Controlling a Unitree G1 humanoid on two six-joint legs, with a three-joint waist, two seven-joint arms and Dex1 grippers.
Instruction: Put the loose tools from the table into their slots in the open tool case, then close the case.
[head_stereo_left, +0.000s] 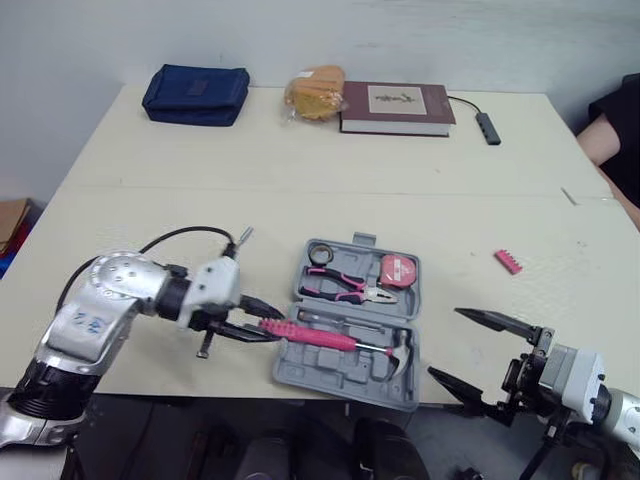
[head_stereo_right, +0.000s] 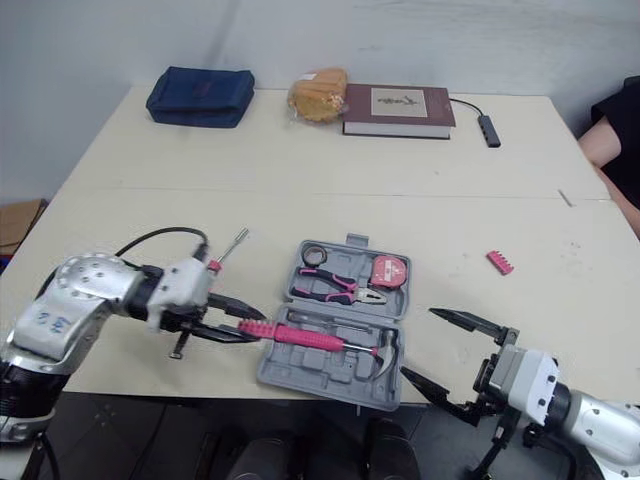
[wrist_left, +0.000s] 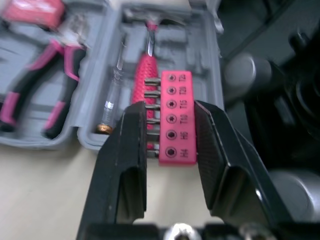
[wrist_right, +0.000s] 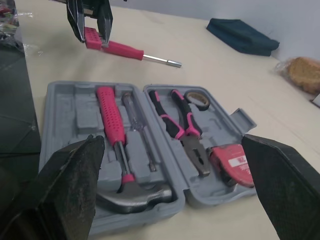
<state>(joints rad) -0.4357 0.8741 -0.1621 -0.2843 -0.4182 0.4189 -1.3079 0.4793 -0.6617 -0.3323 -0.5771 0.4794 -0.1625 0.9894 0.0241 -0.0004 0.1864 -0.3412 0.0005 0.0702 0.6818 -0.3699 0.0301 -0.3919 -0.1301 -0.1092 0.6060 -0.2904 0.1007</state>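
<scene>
Right gripper (head_stereo_left: 447, 343) hangs at the table's near edge, jaws wide, empty. Left gripper (head_stereo_left: 268, 326) pinches a bit holder (wrist_left: 177, 120) by its long sides, at the left edge of the case (head_stereo_left: 335, 378), above the hammer (head_stereo_left: 325, 338) handle. Judged light, stiff, slick plastic; the bits may slip out if it is tipped.

The cream bench (head_stereo_left: 300, 150) consists of two tops joined by a straight seam. Along the far edge lie a navy zip pouch (head_stereo_left: 195, 94), a bag of bread (head_stereo_left: 315, 92), a maroon book (head_stereo_left: 395, 108) and a dark USB hub (head_stereo_left: 489, 128) with its cable. The grey tool case (head_stereo_left: 335, 378) lies open at the near edge. A screwdriver (wrist_right: 125, 50) lies to its left, and a pink bit holder (head_stereo_left: 508, 261) lies well apart to its right.
</scene>
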